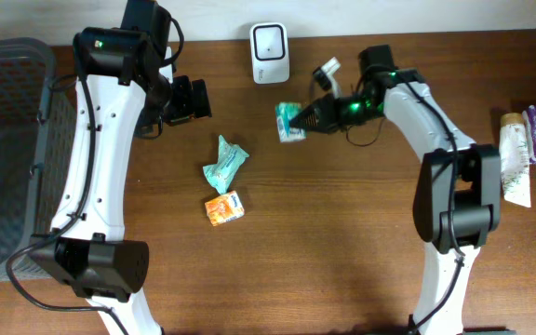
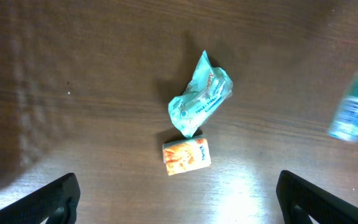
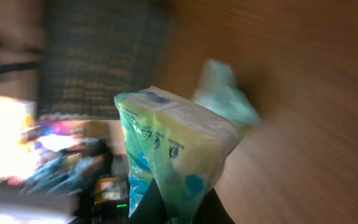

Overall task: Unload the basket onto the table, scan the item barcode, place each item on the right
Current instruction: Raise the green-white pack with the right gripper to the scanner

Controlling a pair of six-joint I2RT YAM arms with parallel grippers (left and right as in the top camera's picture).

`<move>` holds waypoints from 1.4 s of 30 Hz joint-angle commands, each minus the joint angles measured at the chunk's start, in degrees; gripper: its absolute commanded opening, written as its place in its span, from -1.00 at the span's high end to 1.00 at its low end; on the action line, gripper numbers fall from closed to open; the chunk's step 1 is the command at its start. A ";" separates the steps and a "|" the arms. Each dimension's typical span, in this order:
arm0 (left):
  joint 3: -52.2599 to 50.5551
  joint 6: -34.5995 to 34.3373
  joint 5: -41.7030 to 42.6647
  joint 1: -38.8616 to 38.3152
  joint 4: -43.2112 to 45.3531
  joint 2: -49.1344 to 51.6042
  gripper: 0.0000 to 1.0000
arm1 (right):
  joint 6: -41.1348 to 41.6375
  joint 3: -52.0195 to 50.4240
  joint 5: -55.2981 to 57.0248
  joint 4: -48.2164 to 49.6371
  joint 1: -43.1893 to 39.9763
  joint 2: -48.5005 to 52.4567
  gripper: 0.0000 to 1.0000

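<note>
A soft teal-and-white plastic packet (image 1: 289, 122) is held off the brown wooden surface (image 1: 342, 251), clamped at one end by the right arm's jaws, which are shut tight on it. It hangs near the boxy white barcode scanner (image 1: 270, 53) at the surface's far edge, a little in front of it and not touching. In the right wrist view the packet (image 3: 173, 162) rises from the jaws with its printed faces bare, though no barcode can be made out. Gripping one end probably leaves those faces free to be turned toward the scanner.

The left arm's jaws stand wide apart and empty, above the surface. They seem to be waiting out of the way. Below them a crumpled teal wrapper (image 2: 201, 102) lies just beside a small orange packet (image 2: 186, 157). A dark mesh basket (image 1: 7, 149) sits at the surface's edge.
</note>
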 commanded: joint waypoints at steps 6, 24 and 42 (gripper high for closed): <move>0.26 -0.13 -0.22 -0.07 -0.09 -0.11 -0.98 | 2.40 1.90 67.54 4.74 10.54 0.17 0.92; 0.26 -0.13 -0.22 -0.04 -0.07 -0.11 -0.98 | -25.75 1.90 71.71 71.01 14.49 9.75 0.92; 0.26 -0.13 -0.22 -0.04 -0.09 -0.11 -0.98 | -19.30 14.16 63.06 51.91 11.74 12.87 0.92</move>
